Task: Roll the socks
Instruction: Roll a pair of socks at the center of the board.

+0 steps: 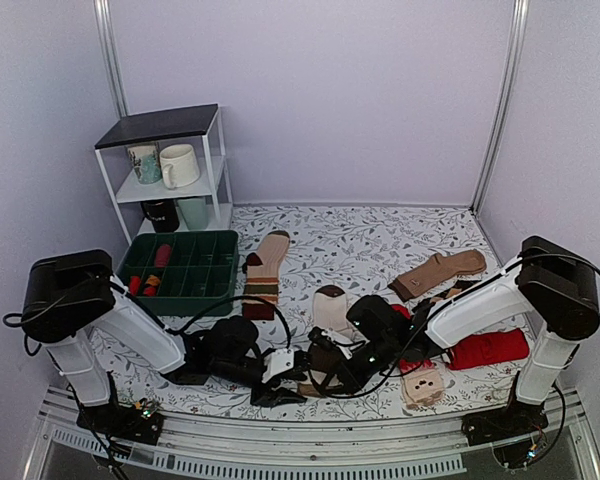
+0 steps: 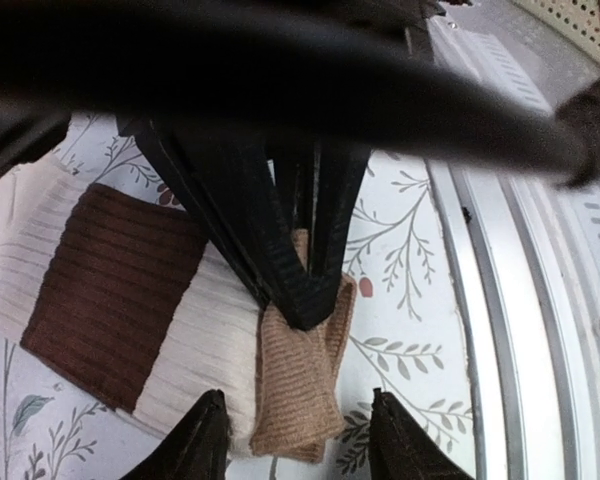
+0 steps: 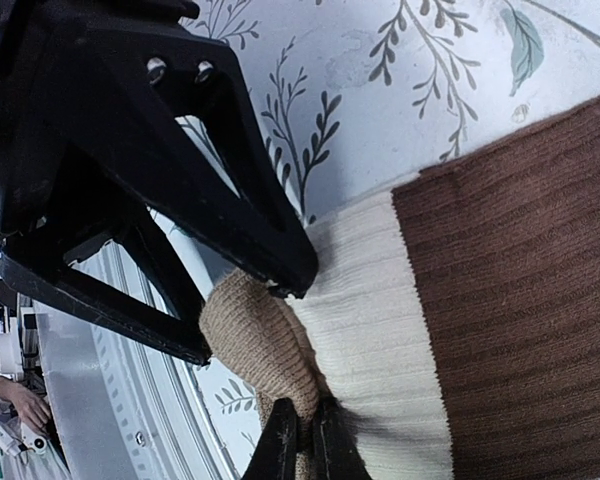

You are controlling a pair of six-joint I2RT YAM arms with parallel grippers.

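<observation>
Cream-white ribbed sock with wide dark brown band and tan cuff (image 1: 332,312) lies flat on the leaf-print table cover (image 1: 380,235), lower centre of the top view. Its cuff end points toward the near metal rail (image 1: 310,440). Both arms meet over that cuff.

R gripper (image 3: 305,432): fingers fully closed, pinching the tan cuff fabric. In the R wrist view the pinch sits at bottom centre, w/ the brown band filling the right side. In the L wrist view the R gripper (image 2: 305,300) enters from the top, tips on the cuff at frame centre.

L gripper (image 2: 296,400): fingers approx. half apart, straddling the cuff at the bottom edge of the L wrist view. One fingertip (image 2: 205,425) overlaps the cream section. The other stands just beside the cuff, w/ printed cover showing between. Fingers are not clamped on the fabric.

Elsewhere in top view:
- dark green compartment tray (image 1: 185,303), centre left
- white shelf unit w/ mugs (image 1: 160,125), upper left
- tan striped sock (image 1: 265,265), beside tray
- brown sock (image 1: 435,272) and red socks (image 1: 488,348), at right
</observation>
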